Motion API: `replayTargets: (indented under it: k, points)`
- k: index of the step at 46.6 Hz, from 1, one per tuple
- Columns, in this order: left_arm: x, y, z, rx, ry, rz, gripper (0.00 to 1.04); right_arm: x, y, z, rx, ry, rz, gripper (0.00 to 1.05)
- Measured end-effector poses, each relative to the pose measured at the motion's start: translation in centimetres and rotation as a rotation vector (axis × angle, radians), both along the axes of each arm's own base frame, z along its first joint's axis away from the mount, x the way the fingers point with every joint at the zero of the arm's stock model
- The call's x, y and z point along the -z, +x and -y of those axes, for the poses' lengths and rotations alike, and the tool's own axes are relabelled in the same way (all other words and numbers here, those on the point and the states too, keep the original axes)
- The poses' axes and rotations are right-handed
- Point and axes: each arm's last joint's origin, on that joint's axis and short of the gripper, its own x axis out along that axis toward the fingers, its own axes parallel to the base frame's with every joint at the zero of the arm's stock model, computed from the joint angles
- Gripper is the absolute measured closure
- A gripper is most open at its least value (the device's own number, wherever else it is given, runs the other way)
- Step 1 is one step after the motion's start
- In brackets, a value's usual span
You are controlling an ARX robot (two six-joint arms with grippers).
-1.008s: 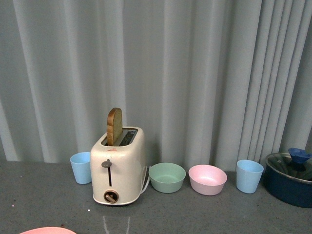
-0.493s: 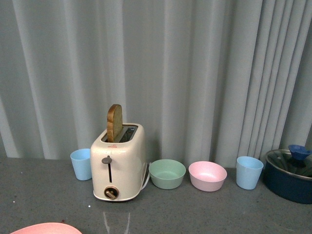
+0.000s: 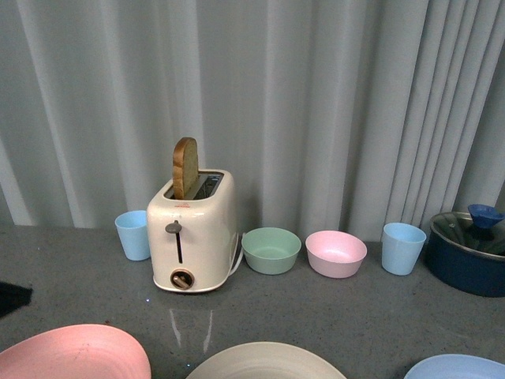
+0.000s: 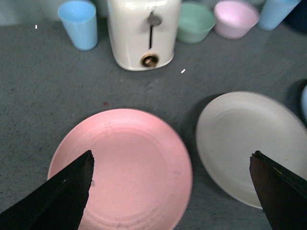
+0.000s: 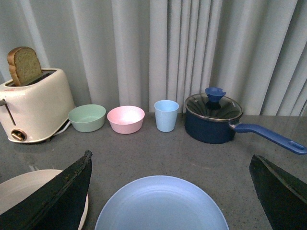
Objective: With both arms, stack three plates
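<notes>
Lying nearest the robot, the three plates sit in a row on the grey table (image 3: 379, 316), none resting on another: the pink plate (image 3: 75, 351) to the left, the cream plate (image 3: 264, 362) in the middle, the blue plate (image 3: 458, 368) to the right. The left gripper (image 4: 171, 157) hangs above the pink plate and the right gripper (image 5: 171, 157) above the blue one, both with jaws spread wide and holding nothing. By my reading, stacking has not begun and every lift remains. Farther back stand a toaster (image 3: 192, 237) holding bread (image 3: 185, 167), a green bowl (image 3: 271, 250), a pink bowl (image 3: 336, 253) and a pot (image 3: 467, 251), before a curtain (image 3: 316, 103).
</notes>
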Motion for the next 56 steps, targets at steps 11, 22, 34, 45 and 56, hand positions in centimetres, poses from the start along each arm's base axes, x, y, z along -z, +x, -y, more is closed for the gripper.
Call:
replayTargets:
  k: [11,22,34,45,56]
  points:
    - [3.6,7.1,-1.8,0.037,0.095,-0.284,0.07,0.0,0.0,0.0,0.0,0.0,0.0,0.07]
    - [6.3,11.3,-4.5,0.014,0.191,-0.339,0.07,0.0,0.0,0.0,0.0,0.0,0.0,0.07]
    - [9.2,12.7,-7.9,-0.051,0.221,-0.386,0.07,0.0,0.0,0.0,0.0,0.0,0.0,0.07]
    - [12.5,13.1,-8.8,-0.03,0.263,-0.41,0.07,0.0,0.0,0.0,0.0,0.0,0.0,0.07]
    - [13.5,13.4,-9.7,-0.038,0.263,-0.423,0.07,0.0,0.0,0.0,0.0,0.0,0.0,0.07]
